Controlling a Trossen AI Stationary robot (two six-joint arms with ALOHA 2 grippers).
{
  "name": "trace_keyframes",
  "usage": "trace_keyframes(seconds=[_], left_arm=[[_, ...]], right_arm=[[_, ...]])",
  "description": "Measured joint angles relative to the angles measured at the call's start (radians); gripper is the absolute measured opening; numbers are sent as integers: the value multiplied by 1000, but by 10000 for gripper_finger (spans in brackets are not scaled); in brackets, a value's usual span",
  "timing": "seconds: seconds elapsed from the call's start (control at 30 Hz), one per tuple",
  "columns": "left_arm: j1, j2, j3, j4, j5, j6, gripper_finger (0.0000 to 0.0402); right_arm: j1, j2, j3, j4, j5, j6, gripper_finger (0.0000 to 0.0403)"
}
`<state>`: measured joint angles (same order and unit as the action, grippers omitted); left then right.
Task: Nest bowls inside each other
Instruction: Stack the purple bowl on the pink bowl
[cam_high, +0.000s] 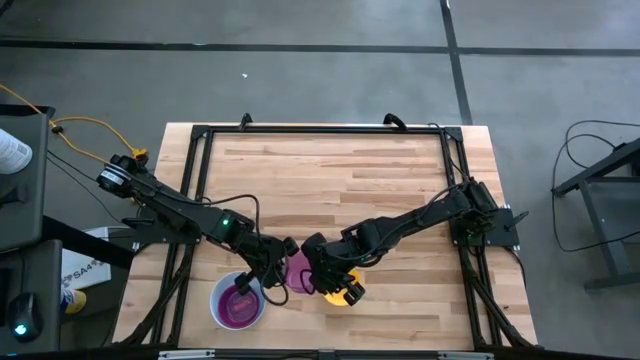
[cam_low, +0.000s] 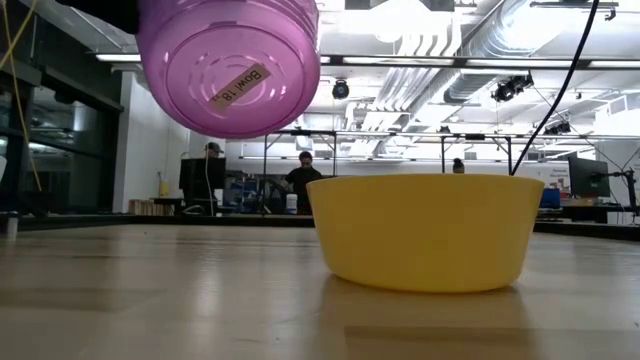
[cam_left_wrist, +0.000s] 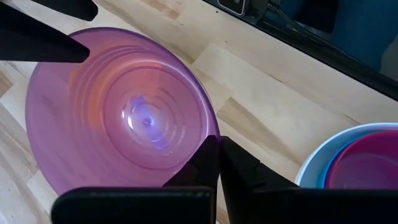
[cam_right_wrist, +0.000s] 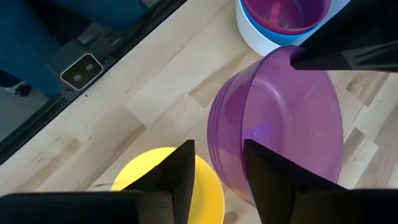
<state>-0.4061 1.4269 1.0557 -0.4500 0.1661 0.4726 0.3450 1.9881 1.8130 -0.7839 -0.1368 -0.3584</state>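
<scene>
- While it hangs clear of the table (cam_high: 330, 170), the purple bowl (cam_high: 298, 272) is pinched at its rim by my left gripper alone, near the front edge.
- My left gripper (cam_left_wrist: 217, 165) is closed tight on one side of that rim, one finger inside the wall and one outside.
- My right gripper (cam_right_wrist: 217, 168) is part open at the opposite side of the rim, its fingers (cam_right_wrist: 180, 168) spread much wider than the wall.
- From table level the purple bowl floats up and to the left of the yellow bowl (cam_low: 425, 230), tipped so its ringed underside faces forward; a small label reading "Bowl 18" sticks to the base.
- It is see-through purple plastic with stepped rings round its floor, and nothing lies in it.
- Yellow bowl sits upright on the wood just beside the purple one, under my right wrist; I can see partly into it.
- White bowl (cam_high: 222, 300) stands left of them near the front edge, under my left arm.
- Inside it sits the blue bowl (cam_right_wrist: 261, 23), and inside that a reddish-pink one (cam_right_wrist: 286, 12), all nested upright.
- Beyond the table, people (cam_low: 300, 180) stand among desks far back in the room.
</scene>
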Motion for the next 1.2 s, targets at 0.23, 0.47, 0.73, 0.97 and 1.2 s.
trace_keyframes(seconds=[0.23,0.47,0.73,0.97,1.2], left_arm=[[0,0,0,4,1,-10,0],[0,0,0,6,-29,-37,0],[0,-11,-1,12,-37,-36,0],[0,-16,-1,14,-29,-34,0],[0,-16,-1,18,-25,-33,0]], right_arm=[[0,0,0,-4,4,-15,130],[0,0,0,-5,68,-15,130],[0,0,0,14,78,-19,130],[2,0,0,24,78,-35,130],[2,0,0,23,70,-39,130]])
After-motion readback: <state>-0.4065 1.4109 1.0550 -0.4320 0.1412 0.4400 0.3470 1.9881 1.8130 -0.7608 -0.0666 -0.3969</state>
